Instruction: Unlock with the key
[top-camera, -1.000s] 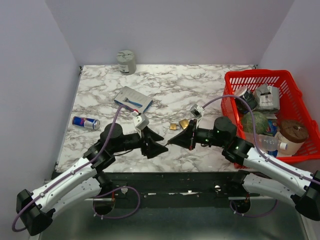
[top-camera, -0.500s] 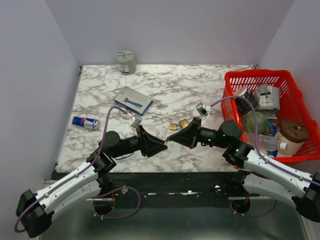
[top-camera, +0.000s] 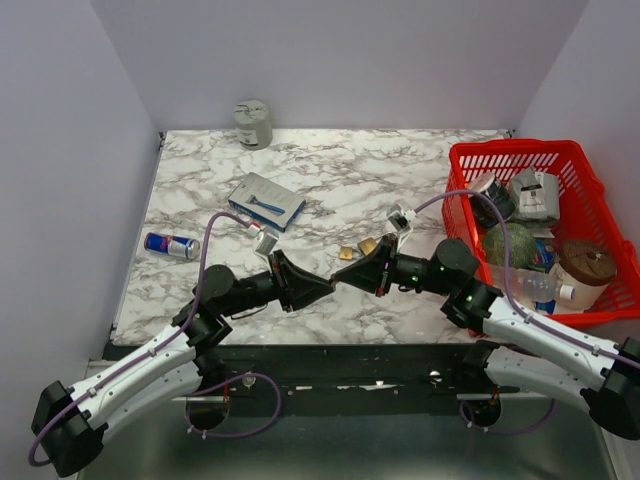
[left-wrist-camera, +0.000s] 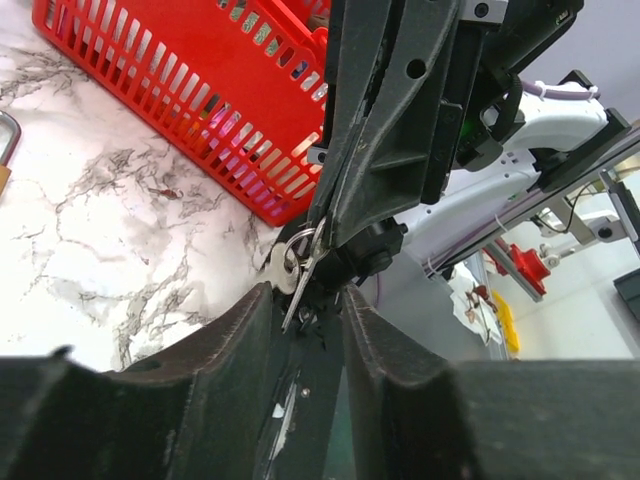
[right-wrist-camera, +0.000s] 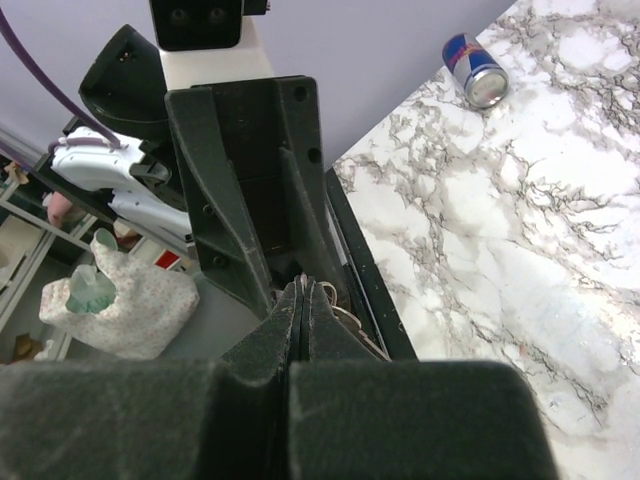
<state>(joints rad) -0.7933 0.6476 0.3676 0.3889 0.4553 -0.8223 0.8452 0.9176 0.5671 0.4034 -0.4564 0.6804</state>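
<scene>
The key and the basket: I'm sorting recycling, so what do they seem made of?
Key: apparently metal, since it is silvery, thin and flat, with a dull shine. Basket: probably plastic, since it is glossy red with moulded slatted walls.

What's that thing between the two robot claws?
A silver key on a ring, pinched by the right gripper and poking into the open left gripper. The left wrist view shows it.
</scene>
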